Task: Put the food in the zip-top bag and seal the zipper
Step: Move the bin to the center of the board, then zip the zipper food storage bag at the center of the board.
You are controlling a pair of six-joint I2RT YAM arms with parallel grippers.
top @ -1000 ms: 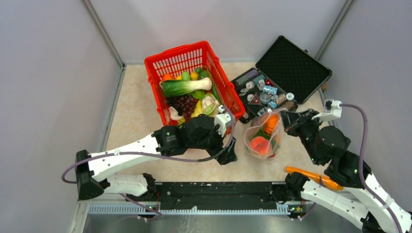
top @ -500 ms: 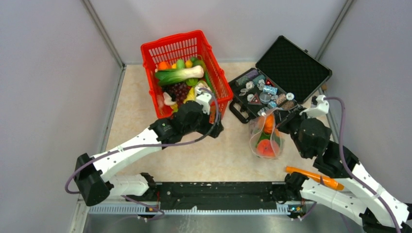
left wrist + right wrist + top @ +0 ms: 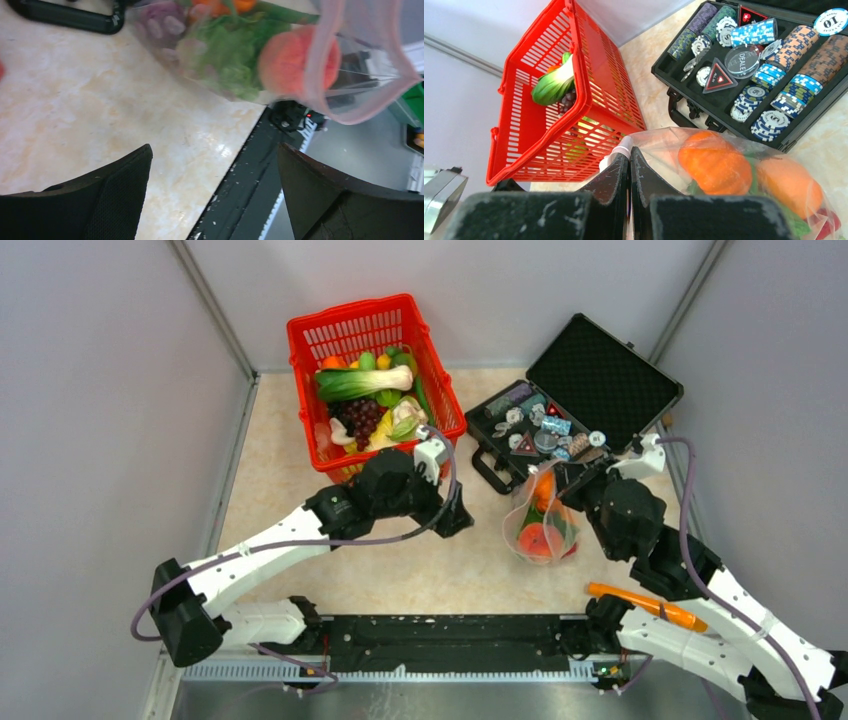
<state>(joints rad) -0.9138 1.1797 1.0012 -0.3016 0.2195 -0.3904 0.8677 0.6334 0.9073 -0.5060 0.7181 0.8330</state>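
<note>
Two units: right end effector (image 3: 629, 152) is clenching zip-top bag (image 3: 540, 520) w/ food (image 3: 714, 167); left end effector (image 3: 214, 150) is hovering released.

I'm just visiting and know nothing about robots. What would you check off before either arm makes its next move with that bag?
1. Right gripper pinched shut on the zip-top bag: ok.
2. Left gripper open, holding nothing: ok.
3. Food inside the bag: ok.
4. Zipper sealed: cannot tell.
5. Table bare between left gripper and bag: ok.
</note>
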